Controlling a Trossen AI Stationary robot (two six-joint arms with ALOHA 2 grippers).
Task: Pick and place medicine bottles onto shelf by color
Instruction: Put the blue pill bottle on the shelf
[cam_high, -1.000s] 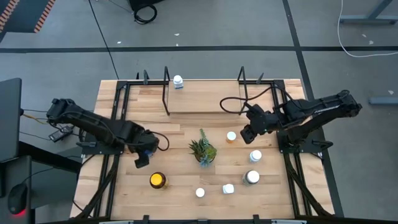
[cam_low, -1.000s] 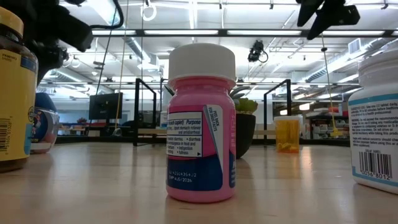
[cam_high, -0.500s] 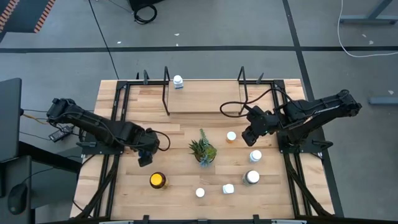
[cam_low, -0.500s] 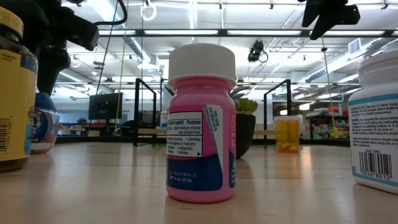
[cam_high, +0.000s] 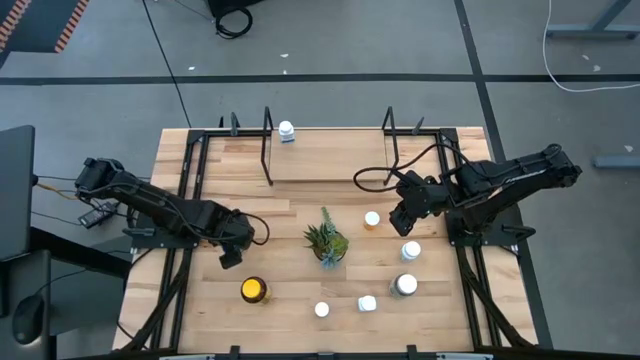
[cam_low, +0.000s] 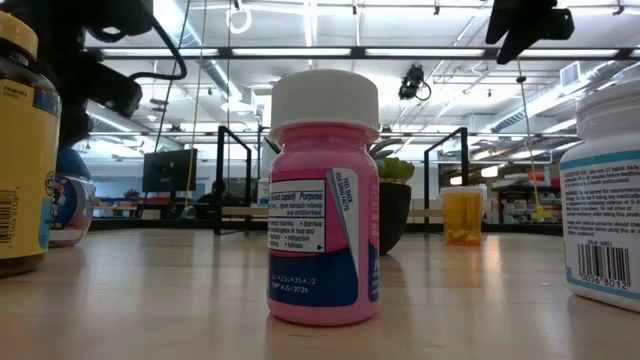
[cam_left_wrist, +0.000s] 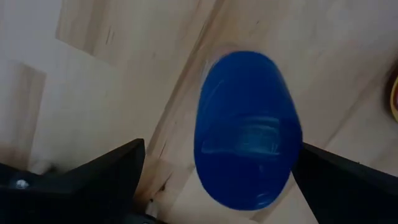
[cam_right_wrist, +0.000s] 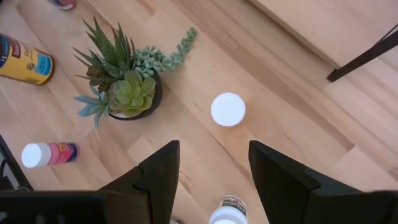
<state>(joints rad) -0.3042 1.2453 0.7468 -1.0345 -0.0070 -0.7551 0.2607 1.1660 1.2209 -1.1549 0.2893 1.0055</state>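
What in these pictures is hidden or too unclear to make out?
- Blue round bottle: hidden under the left hand in the high view; label blurred in the left wrist view.
- Yellow-labelled dark jar: cut off by the low view's edge.
- White-capped bottle on the light-wood shelf: label too small, high view.

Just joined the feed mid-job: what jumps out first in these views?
The pink white-capped bottle fills the low view, standing upright near the table's front edge. The left gripper hangs open straight over the blue bottle at the table's left. The right gripper hovers open above the white-capped orange bottle, beside the potted succulent.
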